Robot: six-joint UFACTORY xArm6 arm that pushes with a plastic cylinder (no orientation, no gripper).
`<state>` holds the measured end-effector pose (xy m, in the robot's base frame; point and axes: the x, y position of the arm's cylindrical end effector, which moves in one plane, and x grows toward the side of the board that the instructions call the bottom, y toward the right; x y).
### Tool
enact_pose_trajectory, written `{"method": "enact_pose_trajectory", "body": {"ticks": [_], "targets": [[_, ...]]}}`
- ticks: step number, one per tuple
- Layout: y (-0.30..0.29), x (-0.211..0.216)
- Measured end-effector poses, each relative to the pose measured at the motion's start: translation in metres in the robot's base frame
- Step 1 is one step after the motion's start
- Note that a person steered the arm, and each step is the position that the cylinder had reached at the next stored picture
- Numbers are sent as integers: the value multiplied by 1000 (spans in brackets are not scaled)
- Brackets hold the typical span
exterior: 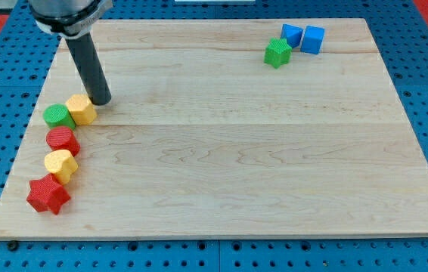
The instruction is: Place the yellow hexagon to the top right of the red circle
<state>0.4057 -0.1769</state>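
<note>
our tip (pixel 100 101) sat at the view's left edge of the wooden board (pixel 237 166), touching or just beside the upper right side of the yellow hexagon (pixel 82 109). it was a bare rod, with nothing to open, close or clamp, so it could only push. the yellow hexagon stood pressed against the green circle (pixel 57 115) on its left, and the red circle (pixel 63 140) lay just below the pair, near or touching them. under that came the yellow heart (pixel 60 164) and then the red star (pixel 48 195), all in one crowded column. far off at the view's top right sat the green star (pixel 277 52) and a blue triangle and a blue cube, well clear of us.

we judged the hexagon was already above the red circle and slightly to its right, so little shifting seemed needed. the risk lay in our position: from the upper right, a push would drive the hexagon down and left into the green circle and the red circle, shifting the very reference we were placing against. we would likely have needed to come around to the hexagon's left first, and that gap looked tight.
</note>
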Motion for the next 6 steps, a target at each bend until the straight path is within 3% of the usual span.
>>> {"method": "enact_pose_trajectory", "body": {"ticks": [1,2,5,6], "targets": [[4,29],[8,12],[-69,-9],[-106,23]]}}
